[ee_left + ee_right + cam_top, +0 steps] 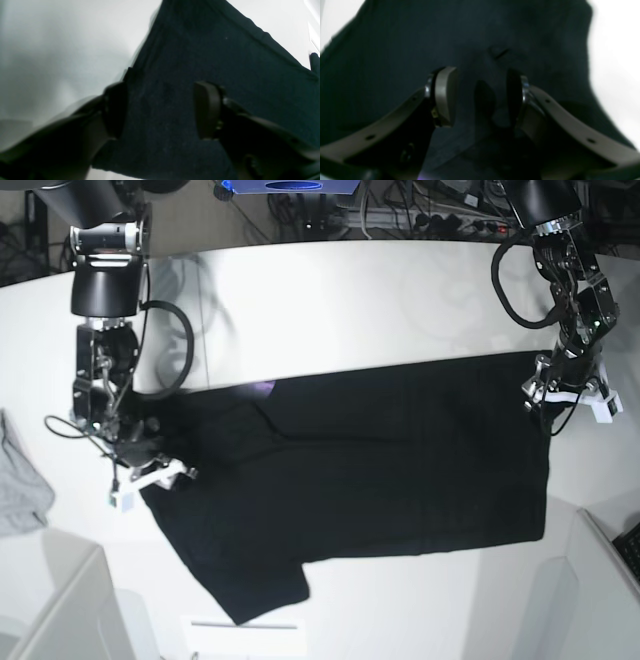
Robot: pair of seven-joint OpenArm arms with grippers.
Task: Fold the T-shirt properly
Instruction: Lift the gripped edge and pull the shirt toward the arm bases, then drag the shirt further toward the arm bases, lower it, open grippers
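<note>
The black T-shirt [380, 470] lies spread flat on the white table [350, 310], with a sliver of purple print [262, 388] showing at a fold. My left gripper [570, 402] is open at the shirt's right edge. In the left wrist view it [160, 110] hovers well above a corner of the black cloth [212, 55], holding nothing. My right gripper [150, 485] is open at the shirt's left end. In the right wrist view its fingers [445, 97] straddle dark cloth [395, 50] with a raised dark ridge between them; the view is blurred.
A small light grey cloth [20, 490] lies at the table's left edge. White raised panels stand at the front left [60, 610] and front right [600, 600]. Cables and equipment [420, 205] lie behind the table's far edge.
</note>
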